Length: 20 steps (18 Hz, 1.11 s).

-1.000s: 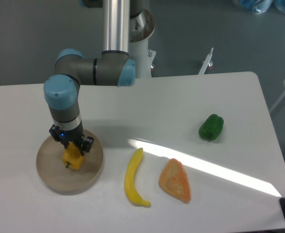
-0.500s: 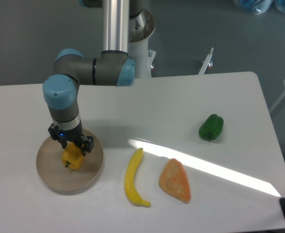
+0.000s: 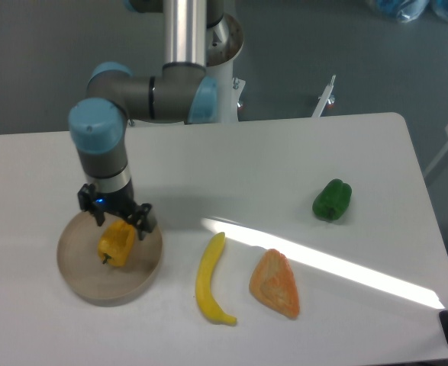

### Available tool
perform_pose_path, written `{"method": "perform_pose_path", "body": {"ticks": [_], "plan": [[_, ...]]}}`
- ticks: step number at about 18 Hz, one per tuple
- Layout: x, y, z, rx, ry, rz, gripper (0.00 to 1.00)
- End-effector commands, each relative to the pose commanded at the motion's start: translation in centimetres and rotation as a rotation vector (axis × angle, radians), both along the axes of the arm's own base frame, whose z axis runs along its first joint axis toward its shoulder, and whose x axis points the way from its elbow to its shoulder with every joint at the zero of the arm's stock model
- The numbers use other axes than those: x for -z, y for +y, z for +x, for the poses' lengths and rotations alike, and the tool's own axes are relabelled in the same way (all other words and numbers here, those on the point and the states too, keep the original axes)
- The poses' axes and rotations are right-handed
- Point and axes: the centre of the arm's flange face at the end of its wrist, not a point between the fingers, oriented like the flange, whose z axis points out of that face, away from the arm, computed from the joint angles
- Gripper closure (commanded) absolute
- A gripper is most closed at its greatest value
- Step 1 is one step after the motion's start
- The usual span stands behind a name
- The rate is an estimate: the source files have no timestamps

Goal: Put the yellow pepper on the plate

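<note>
The yellow pepper lies on the tan round plate at the table's front left, its dark stem pointing toward the front. My gripper hangs just above and behind the pepper. It is open, with one dark finger on each side of the pepper's top, and neither finger appears to press on it.
A long yellow banana lies just right of the plate. An orange wedge-shaped piece sits beside the banana. A green pepper rests at the right of the table. The arm's base column stands at the back centre.
The fingers have spread apart and let go of the yellow pepper, which now rests on the plate. The wrist has risen slightly.
</note>
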Motion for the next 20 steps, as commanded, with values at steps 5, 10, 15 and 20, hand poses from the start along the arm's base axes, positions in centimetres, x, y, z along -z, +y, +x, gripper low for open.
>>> {"method": "perform_pose_path", "body": {"ticks": [5,10,15,20], "plan": [[-2.0,-4.0,-9.5,0.075,0.091,-0.024,0.0],[-4.1,-6.2,-18.9,0.119,0.163,-0.028,0.0],[-3.4,-6.6,-25.4,0.207,0.201,-0.065,0.0],[-2.3,-6.6,-29.1,0.295,0.221,-0.098,0.0]]}}
